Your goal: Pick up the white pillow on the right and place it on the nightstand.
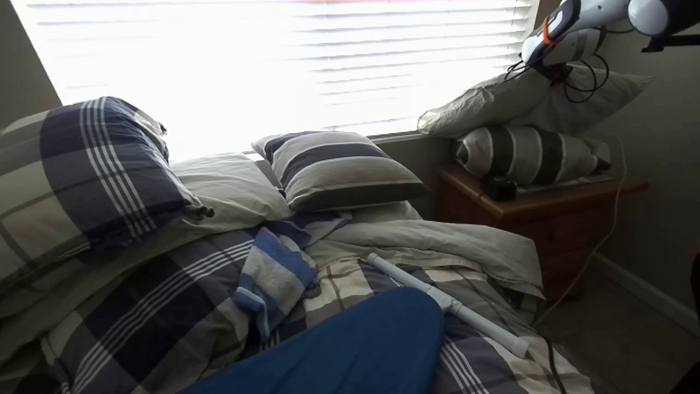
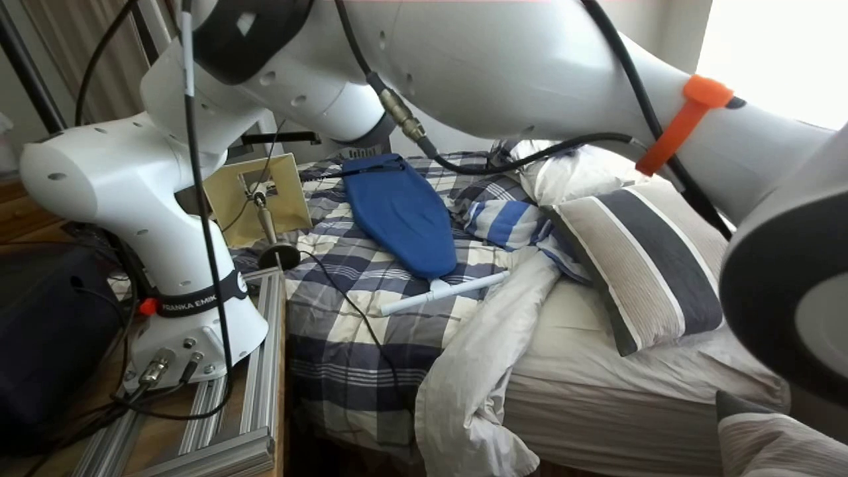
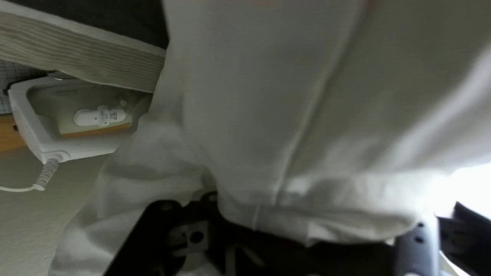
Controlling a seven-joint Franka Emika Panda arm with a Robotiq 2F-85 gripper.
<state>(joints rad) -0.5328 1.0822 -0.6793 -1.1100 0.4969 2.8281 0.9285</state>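
Tool [image 1: 556, 75] above nightstand [image 1: 547, 203], near window [image 1: 284, 65]

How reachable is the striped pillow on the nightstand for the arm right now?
Probably not directly: the white pillow fills most of the wrist view, right at the end effector, and would likely need moving first. In an exterior view, a side of the striped pillow looks exposed.

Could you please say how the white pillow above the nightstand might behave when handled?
The white pillow will probably flop and fold, as its creased cloth suggests. It is likely light for its size, looking like stuffed cloth, though the filling is hidden. Pushed, it might slide, since the striped pillow beneath it on the nightstand looks rounded.
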